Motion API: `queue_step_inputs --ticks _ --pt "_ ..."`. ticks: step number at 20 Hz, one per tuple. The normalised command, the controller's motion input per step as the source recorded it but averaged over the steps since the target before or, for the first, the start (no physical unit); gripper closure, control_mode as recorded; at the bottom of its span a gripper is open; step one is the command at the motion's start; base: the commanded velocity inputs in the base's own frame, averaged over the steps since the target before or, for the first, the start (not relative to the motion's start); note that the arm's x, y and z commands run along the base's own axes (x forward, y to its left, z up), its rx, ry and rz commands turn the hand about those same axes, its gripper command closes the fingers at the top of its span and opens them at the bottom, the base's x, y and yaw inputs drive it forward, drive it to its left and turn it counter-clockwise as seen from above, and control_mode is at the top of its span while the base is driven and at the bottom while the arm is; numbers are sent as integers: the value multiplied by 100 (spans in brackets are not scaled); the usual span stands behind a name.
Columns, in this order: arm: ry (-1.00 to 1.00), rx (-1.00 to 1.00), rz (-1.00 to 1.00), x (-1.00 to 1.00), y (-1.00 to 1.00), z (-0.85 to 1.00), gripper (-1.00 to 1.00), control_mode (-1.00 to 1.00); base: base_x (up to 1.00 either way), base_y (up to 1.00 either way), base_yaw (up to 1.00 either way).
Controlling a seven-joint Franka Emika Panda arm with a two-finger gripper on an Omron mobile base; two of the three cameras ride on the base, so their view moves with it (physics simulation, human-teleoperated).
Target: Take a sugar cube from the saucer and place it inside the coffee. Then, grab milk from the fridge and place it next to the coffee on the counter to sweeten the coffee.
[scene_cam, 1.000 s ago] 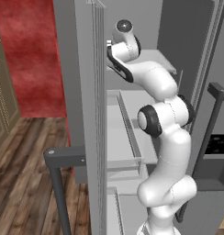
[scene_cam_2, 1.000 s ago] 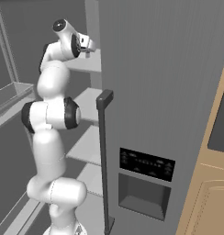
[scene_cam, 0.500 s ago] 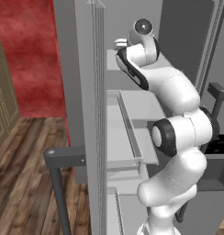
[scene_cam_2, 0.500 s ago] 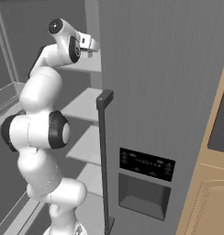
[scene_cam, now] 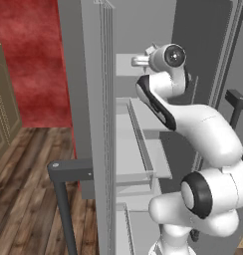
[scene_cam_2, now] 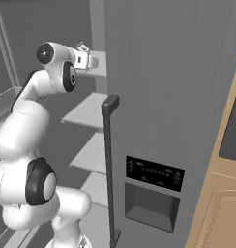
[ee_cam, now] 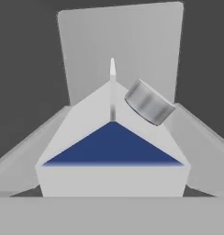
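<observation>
While the hand [scene_cam: 136,61] reaches into the open fridge [scene_cam_2: 154,97] near a high shelf [scene_cam_2: 91,112], I cannot tell if its fingers are spread or pinching. Right below the hand camera sits the milk [ee_cam: 113,151]: a white carton with a pointy top, a dark blue patch and a round grey cap. Since a moment ago, the arm has bent lower and drawn back toward the opening.

Red textured wall [scene_cam: 36,60]: standing behind at the left. Wooden plank floor [scene_cam: 24,189]: lying below it, brown. Tan panelled cabinet [scene_cam: 1,114]: showing at the left edge. Tan wooden cabinet [scene_cam_2: 221,193]: standing at the right, dark panel [scene_cam_2: 234,131] sitting in its upper part.
</observation>
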Motion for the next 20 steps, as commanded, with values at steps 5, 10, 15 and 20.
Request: queue_step_inputs --ticks 5,10,15,20 --pt "-4 6 2 -100 0 0 100 -100 0 0 0" --pt "0 2 4 -100 0 -5 100 -100 0 0 0" --pt "0 2 6 -100 0 -34 100 -100 0 0 0" --pt "17 8 6 -100 -19 -67 100 -100 0 0 0"
